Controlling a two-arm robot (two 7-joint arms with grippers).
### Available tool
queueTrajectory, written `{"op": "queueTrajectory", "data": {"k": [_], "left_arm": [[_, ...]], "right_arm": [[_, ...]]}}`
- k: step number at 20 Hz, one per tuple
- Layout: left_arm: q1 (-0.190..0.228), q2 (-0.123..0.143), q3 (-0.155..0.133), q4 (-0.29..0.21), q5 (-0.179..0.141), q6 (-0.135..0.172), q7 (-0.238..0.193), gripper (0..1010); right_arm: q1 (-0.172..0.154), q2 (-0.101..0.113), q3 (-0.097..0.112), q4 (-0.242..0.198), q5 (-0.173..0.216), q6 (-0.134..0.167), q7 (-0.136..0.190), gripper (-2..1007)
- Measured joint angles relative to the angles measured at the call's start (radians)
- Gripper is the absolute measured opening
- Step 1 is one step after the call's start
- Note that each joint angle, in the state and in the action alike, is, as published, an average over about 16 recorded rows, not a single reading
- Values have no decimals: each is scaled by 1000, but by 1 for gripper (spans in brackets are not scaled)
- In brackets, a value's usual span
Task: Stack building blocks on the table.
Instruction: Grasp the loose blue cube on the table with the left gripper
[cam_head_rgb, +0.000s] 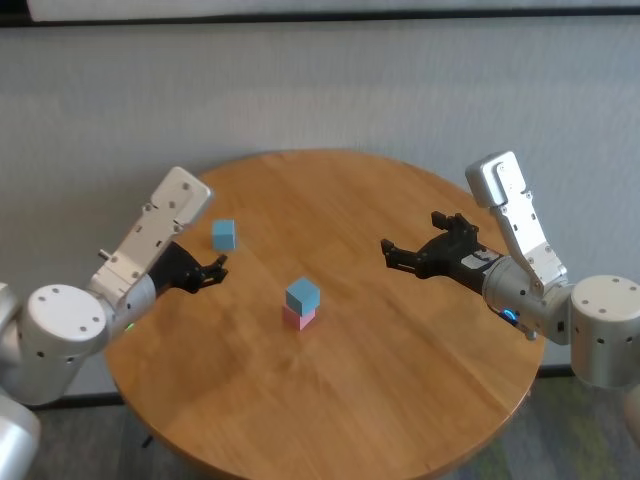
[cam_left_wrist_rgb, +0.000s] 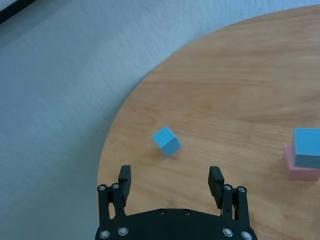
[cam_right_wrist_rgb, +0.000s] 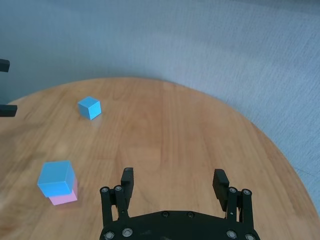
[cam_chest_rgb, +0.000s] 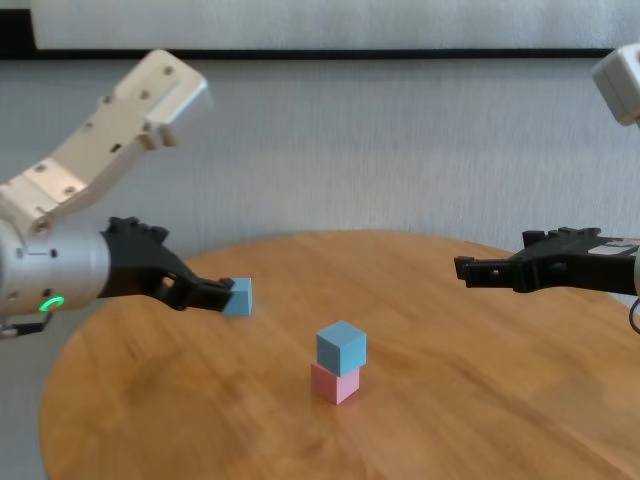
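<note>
A light blue cube sits on a pale pink cube near the middle of the round wooden table; the stack also shows in the chest view. A second light blue cube lies alone on the table's left part, also in the left wrist view. My left gripper is open and empty, just short of that lone cube and above the table. My right gripper is open and empty, above the table to the right of the stack.
A pale grey wall stands behind the table. Grey floor shows past the table's left edge. The table's near half holds nothing but bare wood.
</note>
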Motion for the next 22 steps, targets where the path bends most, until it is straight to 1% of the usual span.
{"op": "queueTrajectory", "data": {"k": [3, 6, 9, 12, 16, 19, 22], "left_arm": [[1, -10, -29, 16, -13, -11, 3, 1000], [-6, -23, -56, 35, -27, -16, 4, 1000], [-21, -39, -79, 59, -38, -12, 3, 1000], [-42, -57, -93, 85, -45, -4, 0, 1000], [-76, -80, -96, 123, -45, 10, -7, 1000], [-105, -95, -87, 155, -36, 20, -14, 1000], [-136, -109, -75, 197, -25, 23, -21, 1000]], "right_arm": [[1, -2, -1, 2, 1, 0, 2, 1001], [2, -3, -2, 4, 2, 0, 3, 1000], [3, -4, -2, 5, 2, 0, 4, 1000], [4, -5, -3, 6, 3, 1, 5, 1000], [4, -5, -3, 7, 3, 1, 5, 1001], [4, -5, -4, 7, 4, 1, 6, 1001], [4, -6, -4, 7, 4, 1, 6, 1001]]}}
